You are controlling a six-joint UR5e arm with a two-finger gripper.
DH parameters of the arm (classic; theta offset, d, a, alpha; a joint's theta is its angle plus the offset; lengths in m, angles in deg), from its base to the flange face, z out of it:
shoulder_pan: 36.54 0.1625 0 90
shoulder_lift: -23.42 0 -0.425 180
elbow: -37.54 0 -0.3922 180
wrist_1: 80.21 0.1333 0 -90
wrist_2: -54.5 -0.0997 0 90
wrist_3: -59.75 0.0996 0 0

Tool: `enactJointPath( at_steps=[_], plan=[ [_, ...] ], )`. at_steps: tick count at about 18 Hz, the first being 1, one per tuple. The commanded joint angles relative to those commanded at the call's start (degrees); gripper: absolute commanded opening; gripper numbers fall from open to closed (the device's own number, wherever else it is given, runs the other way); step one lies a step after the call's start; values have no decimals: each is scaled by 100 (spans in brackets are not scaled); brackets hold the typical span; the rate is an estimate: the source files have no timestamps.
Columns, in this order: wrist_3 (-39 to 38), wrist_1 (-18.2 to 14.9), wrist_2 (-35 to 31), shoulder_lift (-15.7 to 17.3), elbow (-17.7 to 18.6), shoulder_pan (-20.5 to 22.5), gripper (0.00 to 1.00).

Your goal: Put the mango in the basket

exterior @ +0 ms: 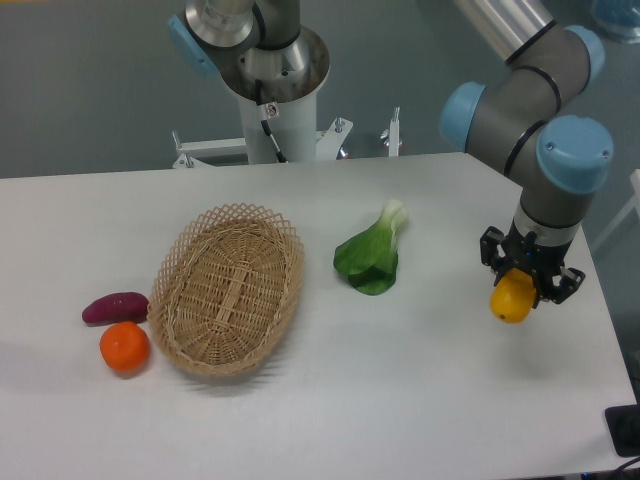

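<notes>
The yellow-orange mango hangs at the right side of the table, held between the black fingers of my gripper, which is shut on its upper part. It looks lifted slightly above the tabletop. The light tan wicker basket lies far to the left of the gripper, oval and shallow, with nothing inside it.
A green bok choy lies between the basket and the gripper. A purple sweet potato and a round orange sit just left of the basket. The table's right edge runs close beside the gripper. The arm's base stands at the back.
</notes>
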State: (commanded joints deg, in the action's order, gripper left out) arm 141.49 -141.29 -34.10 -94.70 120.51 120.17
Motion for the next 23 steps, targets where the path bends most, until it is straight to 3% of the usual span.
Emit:
enactJointPath(
  at_steps=[13,23],
  plan=[
    [-105,-52,62,26,44,-9,43],
    [-747,-53,79,202,290,-351,42]
  ],
)
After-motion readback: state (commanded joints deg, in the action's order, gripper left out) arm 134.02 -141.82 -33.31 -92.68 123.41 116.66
